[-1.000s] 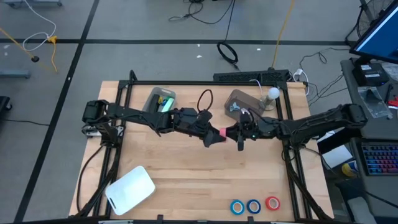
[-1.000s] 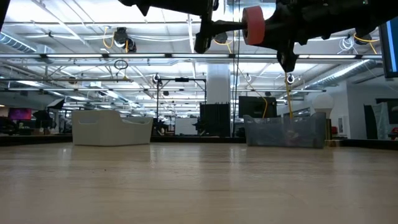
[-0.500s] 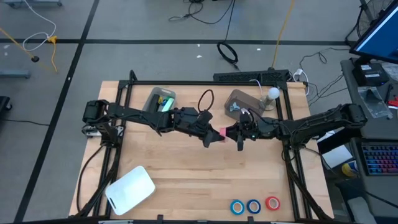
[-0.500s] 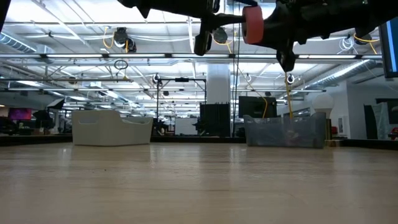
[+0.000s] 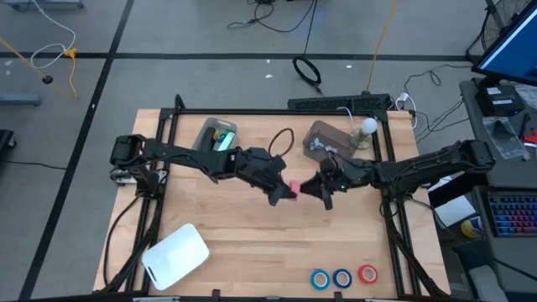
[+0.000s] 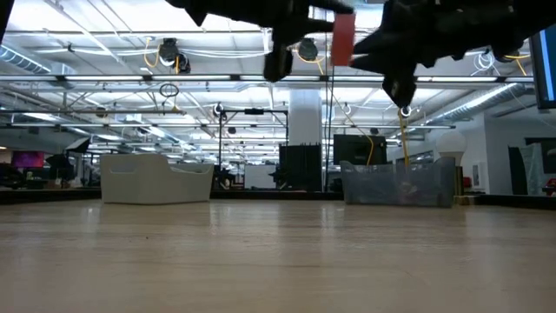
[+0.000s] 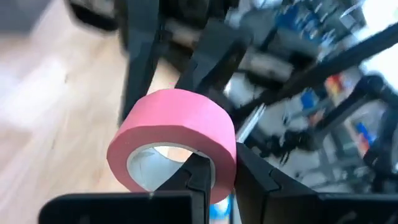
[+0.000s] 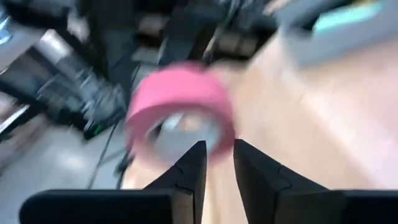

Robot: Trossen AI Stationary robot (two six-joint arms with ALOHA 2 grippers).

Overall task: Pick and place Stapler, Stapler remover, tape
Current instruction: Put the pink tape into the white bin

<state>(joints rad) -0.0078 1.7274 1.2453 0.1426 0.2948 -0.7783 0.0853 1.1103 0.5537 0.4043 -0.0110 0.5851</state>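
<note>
Right now the pink tape (image 5: 291,187) hangs in the air over the middle of the table (image 5: 243,243), between the two arms. The left gripper (image 5: 283,192) is clamped on the wall of the roll; in the left wrist view one finger (image 7: 198,177) sits inside the ring and the other outside. The right gripper (image 5: 320,189) is just at 3 o'clock from the roll. Its jaws have a small gap and I cannot tell if they touch the tape (image 8: 180,112).

From the low view the tape (image 6: 343,39) is high above the wood, with lots of open room under it.

Down at 5 o'clock, by the near edge, three more rolls lie in a row: two blue tapes (image 5: 331,278) and a red tape (image 5: 367,273). A white tray (image 5: 175,254) sits at 7 o'clock near the edge. Two bins (image 5: 215,136) stand at the far edge, at 11 and 1 o'clock. The wide middle strip of wood is bare.
</note>
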